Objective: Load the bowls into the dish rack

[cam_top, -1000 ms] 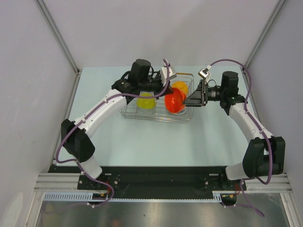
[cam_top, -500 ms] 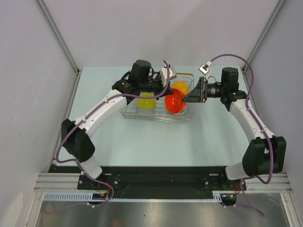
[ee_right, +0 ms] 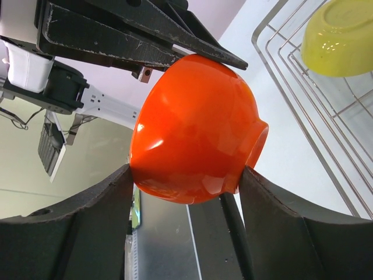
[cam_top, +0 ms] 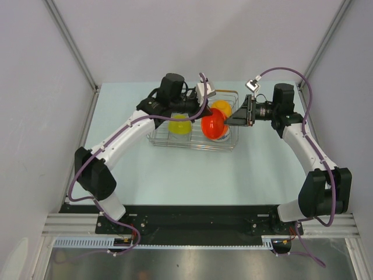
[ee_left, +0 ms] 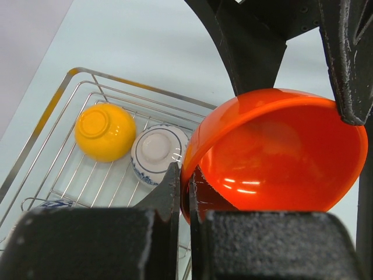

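Your left tool (ee_left: pixel 185 192) is clenched on the rim of the red bowl (cam_top: pixel 214 125), holding it on edge over the dish rack (cam_top: pixel 186 144) at its 3 o'clock end, while your right tool (ee_right: pixel 185 172), reaching in from 3 o'clock, straddles it mouth-to-foot, and you cannot tell whether it grips.

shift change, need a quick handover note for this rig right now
left gripper: jaws shut on red bowl rim, above the rack.
right gripper: jaws closed on the same bowl's sides.
in rack: lime bowl, orange bowl, two white-blue bowls.
done: four bowls racked.
left to do: seat red bowl, release both.
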Available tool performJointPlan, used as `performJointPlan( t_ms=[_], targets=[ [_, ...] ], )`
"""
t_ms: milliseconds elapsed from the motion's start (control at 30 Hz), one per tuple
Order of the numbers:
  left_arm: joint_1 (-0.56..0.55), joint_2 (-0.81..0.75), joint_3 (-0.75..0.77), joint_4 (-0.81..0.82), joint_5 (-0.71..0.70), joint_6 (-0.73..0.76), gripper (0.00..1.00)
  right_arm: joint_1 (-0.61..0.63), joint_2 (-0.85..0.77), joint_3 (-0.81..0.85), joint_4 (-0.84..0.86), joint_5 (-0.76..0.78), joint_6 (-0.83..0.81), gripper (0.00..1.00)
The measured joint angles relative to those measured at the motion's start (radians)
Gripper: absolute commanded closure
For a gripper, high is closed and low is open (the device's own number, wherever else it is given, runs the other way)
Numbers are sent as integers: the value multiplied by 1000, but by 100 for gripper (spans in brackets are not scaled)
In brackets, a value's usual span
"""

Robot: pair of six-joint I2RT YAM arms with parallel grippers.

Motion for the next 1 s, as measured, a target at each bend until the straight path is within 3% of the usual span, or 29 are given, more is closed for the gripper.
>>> performJointPlan(
  t_ms=[367, 600, 700, 800, 933, 1000],
  targets=[
    [1, 0, -1, 14, -3, -8, 100, -7, 0, -6, 42, -3, 34, 100],
    [1, -2, -1, 20, -4, -17, 100, -11, 0, -13, 74, -10, 63, 100],
    [1, -3, -1, 23, -6, -22, 71, -12, 0, -14, 89, -11, 75, 100],
    [1, -3, -1, 23, -2, -20, 61, -12, 0, -14, 107, -23, 98, 100],
    [-2, -3, -1, 22, 5, -20, 30, -11, -1, -14, 127, -37, 114, 100],
    [-2, -3, -1, 21, 5, -23, 28, -11, -1, -14, 129, -37, 116, 100]
  ],
)
